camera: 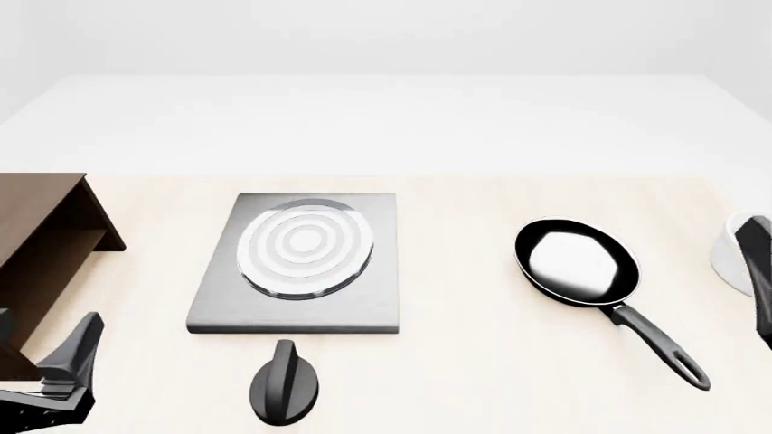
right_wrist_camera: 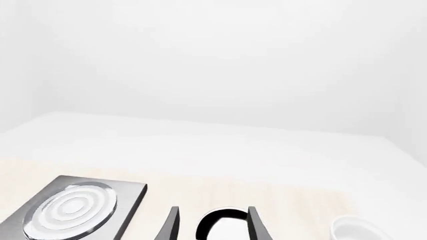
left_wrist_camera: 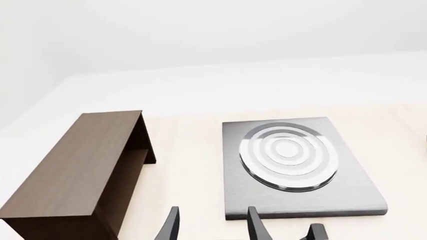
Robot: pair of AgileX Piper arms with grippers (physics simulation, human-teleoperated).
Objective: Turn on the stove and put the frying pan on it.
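on the pale wooden table (camera: pixel 483 380) nothing of the task looks done yet, as far as i can judge. the largest thing, the dark brown wooden cabinet (camera: pixel 42 237), stands at the left edge and plays no part. next to it, towards the middle, lies the flat grey metal stove plate (camera: pixel 368 294) with its round burner of concentric silver rings (camera: pixel 304 246) bare, nothing resting on it. the small round black frying pan (camera: pixel 577 262) with the long black handle (camera: pixel 657 342) sits flat on the table well to the right of the stove, handle pointing towards the near right, so it has not been placed. a white bowl (camera: pixel 736 258) shows partly at the right edge. the black oval knob (camera: pixel 285 383) lies just in front of the stove's near edge, untouched; whether it is already turned i cannot tell. the left gripper (camera: pixel 67 371) is low at the near left, apart from the knob, its fingers spread and holding nothing. the right gripper (right_wrist_camera: pixel 211 225) shows parted fingers in its wrist view, empty, with the pan beyond them. both steps, turning the knob and moving the pan, appear to remain.
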